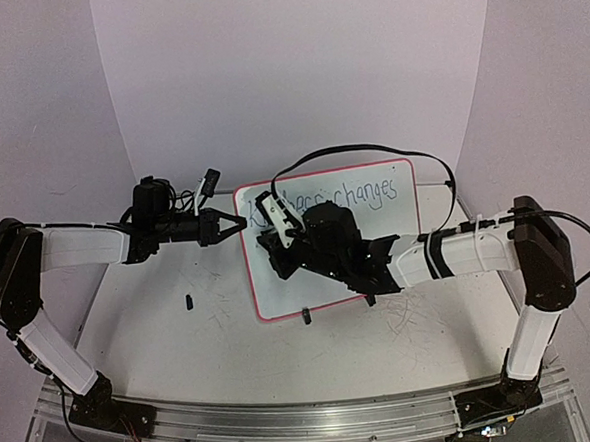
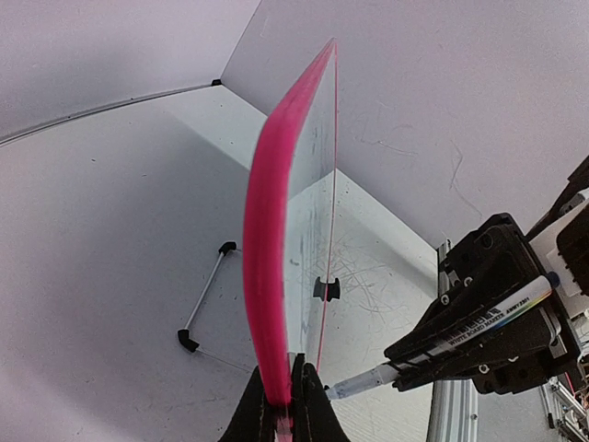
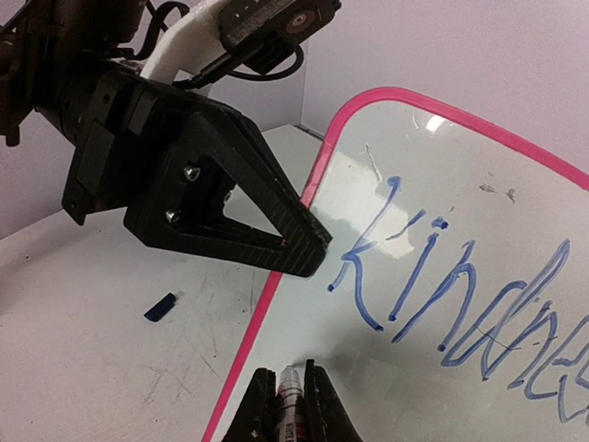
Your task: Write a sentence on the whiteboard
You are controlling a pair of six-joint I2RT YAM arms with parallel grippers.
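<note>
On the table [image 1: 162, 334], the whiteboard [image 1: 290, 299] is held up by the left gripper [image 2: 293, 368], pinched shut on its pink edge, so it is steady. A marker [image 3: 290, 391] is squeezed in the right gripper [image 3: 293, 378], by the blue sentence [image 3: 460, 304].

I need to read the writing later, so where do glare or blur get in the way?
Top view: soft, right gripper hides part of the sentence. Left wrist: whiteboard edge-on, near frame blurred. Right wrist: letters sharp, a small glare spot near the top and a larger bright patch behind the "K".
</note>
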